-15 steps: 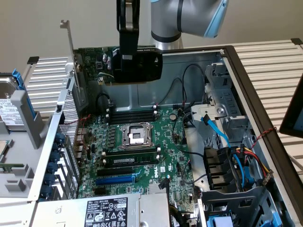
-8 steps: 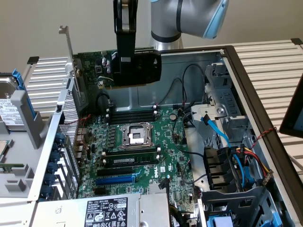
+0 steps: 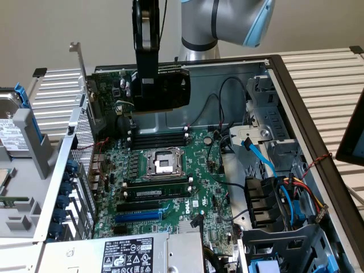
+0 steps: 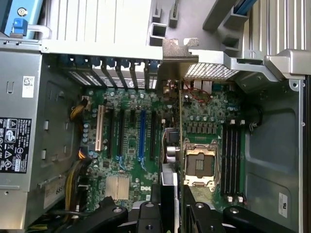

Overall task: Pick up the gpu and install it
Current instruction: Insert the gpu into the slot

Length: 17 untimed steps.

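1. The fingers (image 3: 146,65) pinch the gpu (image 3: 170,91) from both faces. In the wrist view the card's thin edge runs up between the two dark fingertips (image 4: 190,201).
2. The gripper (image 3: 145,98) hangs straight down from the arm (image 3: 227,23) and grips the card near its middle, where the green board meets the black fan shroud.
3. The gpu is held in the air on its edge, above the middle of the motherboard (image 3: 193,170), between the CPU socket and the expansion slots – it sits in no slot.
4. Its silver end bracket (image 4: 181,49) points toward the slotted rear wall of the case (image 3: 79,142), on the exterior view's left.
5. Below lie the open CPU socket (image 3: 162,162) and, further toward the camera, the blue expansion slot (image 3: 139,216) – both well apart from the card.
6. A labelled power supply (image 3: 131,253) lies at the near end of the case. Blue cables (image 3: 261,156) run along the exterior view's right, and a hard drive (image 3: 11,131) lies outside the case on that view's left.
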Each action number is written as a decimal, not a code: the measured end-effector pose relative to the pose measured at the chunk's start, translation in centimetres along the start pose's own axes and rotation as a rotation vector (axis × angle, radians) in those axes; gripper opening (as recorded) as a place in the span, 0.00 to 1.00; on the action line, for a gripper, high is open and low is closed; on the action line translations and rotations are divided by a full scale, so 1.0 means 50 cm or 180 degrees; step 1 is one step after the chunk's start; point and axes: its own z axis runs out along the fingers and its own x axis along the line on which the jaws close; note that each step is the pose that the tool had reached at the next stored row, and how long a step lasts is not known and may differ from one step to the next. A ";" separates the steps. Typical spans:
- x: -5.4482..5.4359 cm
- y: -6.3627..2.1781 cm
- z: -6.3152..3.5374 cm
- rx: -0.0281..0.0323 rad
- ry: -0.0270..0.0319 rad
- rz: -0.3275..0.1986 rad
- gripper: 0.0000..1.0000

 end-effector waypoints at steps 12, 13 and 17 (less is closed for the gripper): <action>0.008 -0.002 0.038 -0.0001 0.0038 0.0004 0.27; 0.013 -0.002 0.042 -0.0001 0.0039 0.0004 0.27; 0.033 -0.002 0.055 0.0000 0.0040 0.0006 0.27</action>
